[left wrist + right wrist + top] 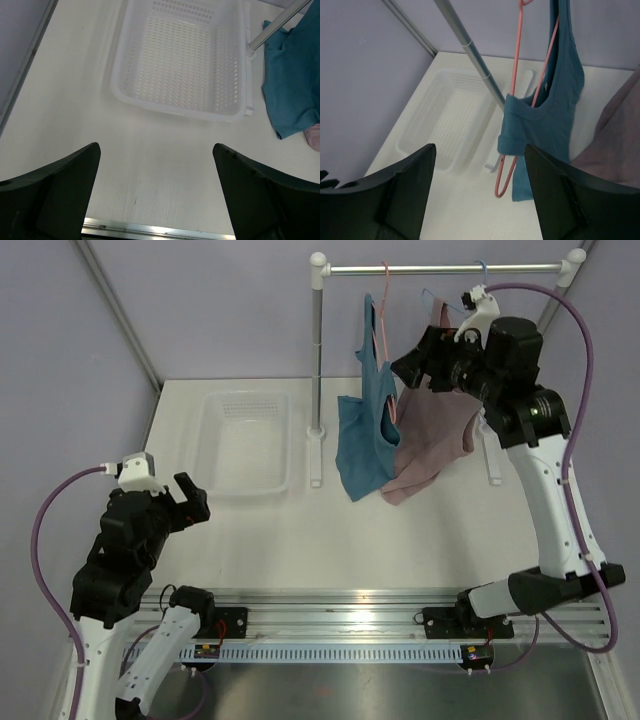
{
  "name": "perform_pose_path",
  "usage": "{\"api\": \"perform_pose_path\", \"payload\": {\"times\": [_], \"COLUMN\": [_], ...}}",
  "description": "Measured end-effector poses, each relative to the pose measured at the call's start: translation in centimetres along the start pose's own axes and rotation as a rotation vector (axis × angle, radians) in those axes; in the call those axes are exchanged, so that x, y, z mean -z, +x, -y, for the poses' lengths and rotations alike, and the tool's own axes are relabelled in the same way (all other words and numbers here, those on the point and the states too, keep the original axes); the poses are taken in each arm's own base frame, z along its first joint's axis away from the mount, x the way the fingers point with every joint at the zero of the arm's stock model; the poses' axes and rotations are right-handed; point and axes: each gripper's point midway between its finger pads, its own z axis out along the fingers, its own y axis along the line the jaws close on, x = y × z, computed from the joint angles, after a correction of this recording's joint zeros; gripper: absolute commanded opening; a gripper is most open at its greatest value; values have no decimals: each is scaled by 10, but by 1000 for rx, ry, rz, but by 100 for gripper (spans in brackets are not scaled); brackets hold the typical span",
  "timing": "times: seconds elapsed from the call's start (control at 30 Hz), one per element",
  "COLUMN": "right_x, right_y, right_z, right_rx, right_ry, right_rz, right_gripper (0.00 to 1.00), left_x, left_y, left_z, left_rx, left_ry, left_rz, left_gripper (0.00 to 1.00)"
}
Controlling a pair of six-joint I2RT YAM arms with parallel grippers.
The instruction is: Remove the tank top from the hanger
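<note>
In the top view, the flat white table point(300, 540) fills the middle. A clothes rack with a grey metal rail and white joints point(440, 269) stands toward 12 to 1 o'clock. The white perforated plastic basket point(247, 492) sits at 10 o'clock, just beside the rack's left post.

The teal-blue sleeveless tank top point(362, 445) hangs from the rail at 12 o'clock on the thin pink wire hanger point(517, 65). 1 narrow strap runs up along the wire, and 1 hanger corner pokes out below the bunched neckline. Whether its hem touches the table cannot be told. A dusty mauve-pink tank top point(435, 435) hangs touching it at its 3 o'clock.

The right gripper point(477, 165) is raised at 1 o'clock, just beside the teal top, with its 2 fingers spread wide and holding nothing. The left gripper point(156, 150) hovers high above the table at 8 o'clock, well apart from the clothes, its fingers likewise spread and empty.
</note>
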Motion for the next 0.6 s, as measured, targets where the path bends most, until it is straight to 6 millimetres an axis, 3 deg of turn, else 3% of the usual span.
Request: {"api": "perform_pose_path", "payload": {"times": [0.2, 0.33, 0.47, 0.57, 0.6], "right_x": [-66, -101, -133, -147, -149], "right_y": [-17, -19, -11, 3, 8], "right_z": [8, 21, 46, 62, 67], "right_rx": [103, 174, 229, 246, 252], "right_ry": [108, 196, 285, 326, 340], "right_rz": [-36, -56, -85, -127, -143], "right_gripper": [69, 51, 31, 30, 19], "left_x": [-4, -5, -7, -9, -9], "left_y": [4, 5, 7, 10, 11], "left_z": [1, 1, 1, 1, 1], "left_rx": [-3, -4, -7, -12, -13], "left_ry": [2, 1, -1, 1, 2], "left_rz": [-8, -11, -20, -30, -34], "left_gripper": [99, 99, 99, 99, 99]}}
